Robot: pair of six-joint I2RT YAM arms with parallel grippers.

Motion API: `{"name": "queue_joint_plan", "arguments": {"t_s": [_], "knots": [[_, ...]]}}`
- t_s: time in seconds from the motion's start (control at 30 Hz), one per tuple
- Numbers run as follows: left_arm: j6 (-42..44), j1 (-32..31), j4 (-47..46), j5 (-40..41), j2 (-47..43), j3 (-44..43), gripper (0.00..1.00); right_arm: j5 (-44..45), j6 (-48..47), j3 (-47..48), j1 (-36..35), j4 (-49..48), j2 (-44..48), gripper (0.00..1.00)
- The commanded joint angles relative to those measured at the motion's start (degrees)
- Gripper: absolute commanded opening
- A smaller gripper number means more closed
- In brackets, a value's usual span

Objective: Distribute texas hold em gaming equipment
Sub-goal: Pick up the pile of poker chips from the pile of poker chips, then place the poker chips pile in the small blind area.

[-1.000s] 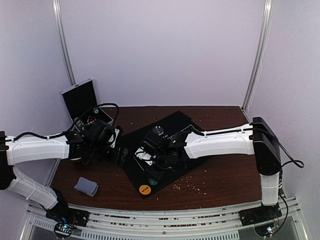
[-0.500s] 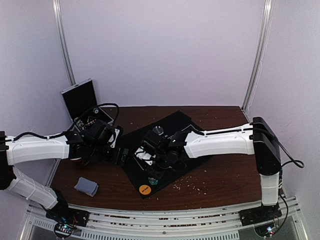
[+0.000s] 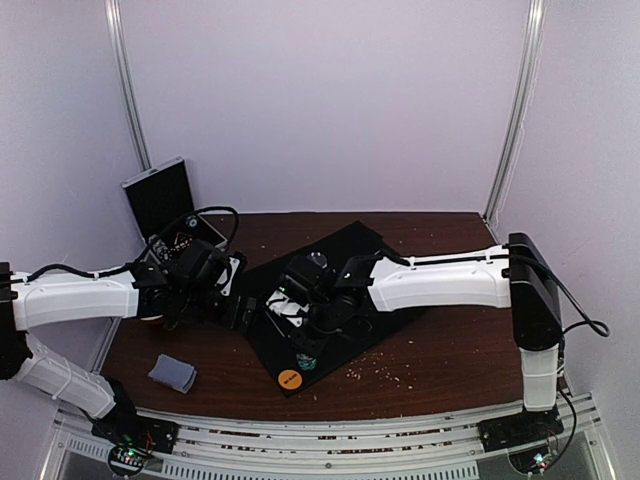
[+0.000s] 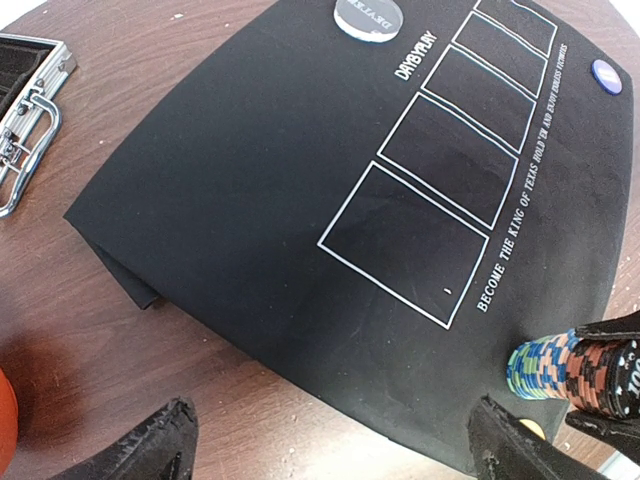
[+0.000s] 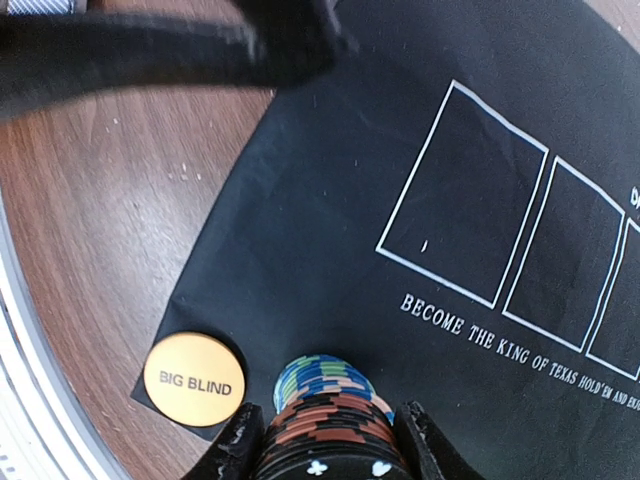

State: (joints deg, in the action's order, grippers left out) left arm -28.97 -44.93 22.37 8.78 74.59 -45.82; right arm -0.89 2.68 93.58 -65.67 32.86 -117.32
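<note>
**STATION STATE: CHIP STACK GRIPPED OVER MAT CORNER**

1. Table point(image 3: 450, 370). Brown wood surface filling the lower half of the top view.

2. Black mat point(image 3: 345, 245). Lies flat at frame centre, turned diamond-wise. It carries a printed row of white rectangles and a line of white lettering alongside them.

3. Right gripper point(image 5: 328, 432). Reaches in from the right of the top view to the lower-left part of the mat. Its fingers are clenched on the chip stack, one finger on each side.

4. Left gripper point(image 4: 330, 445). Sits at the left edge of the mat in the top view. Its fingers are spread wide, with only mat and table between them.

5. Silver case point(image 3: 160, 195). Stands open at the upper left of the top view, off the mat.

6. Chip stack point(image 5: 325, 395). Located near the mat's lower corner, just beside the lettering.
   - Long axis: runs in line with the right gripper's fingers.
   - Blue-green end points down at the mat; red-black end sits up between the fingers.
   - In the left wrist view at lower right, the axis lies left to right, with a chip face marked "100" at the right edge.
   - Whether the lower end rests on the mat cannot be told.

7. Card deck point(image 3: 172, 373). On bare table at lower left of the top view, grey-blue back up, well apart from the mat.

8. Orange disc point(image 5: 194, 380). Marked "BIG BLIND", flat on the mat's corner, just left of the chip stack in the right wrist view.

9. Clear disc point(image 4: 366, 15). At the top edge of the left wrist view, on the mat.

10. Purple disc point(image 4: 606, 75). At upper right of the same view, on the mat.
</note>
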Motion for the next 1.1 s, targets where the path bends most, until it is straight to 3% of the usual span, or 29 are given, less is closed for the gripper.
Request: {"name": "queue_joint_plan", "arguments": {"t_s": [0.0,0.3,0.7,0.83,1.07], "knots": [[0.89,0.36,-1.53,0.42,0.26,0.30,0.97,0.59,-0.98,2.53,-0.20,0.22,2.74,0.00],[0.77,0.37,-1.39,0.82,-0.41,0.73,0.97,3.30,-1.46,4.03,4.07,2.47,5.93,0.00],[1.09,0.37,-1.09,1.19,-0.23,0.73,0.97,7.41,-1.57,-17.36,24.30,-4.78,18.57,0.00],[0.96,0.36,-0.96,1.18,-0.32,0.82,0.97,7.43,-2.16,-22.34,30.85,-7.97,18.79,0.00],[0.77,0.37,-0.57,1.42,-0.60,1.09,0.97,5.58,-4.11,-24.89,35.59,-14.35,14.74,0.00]]}}
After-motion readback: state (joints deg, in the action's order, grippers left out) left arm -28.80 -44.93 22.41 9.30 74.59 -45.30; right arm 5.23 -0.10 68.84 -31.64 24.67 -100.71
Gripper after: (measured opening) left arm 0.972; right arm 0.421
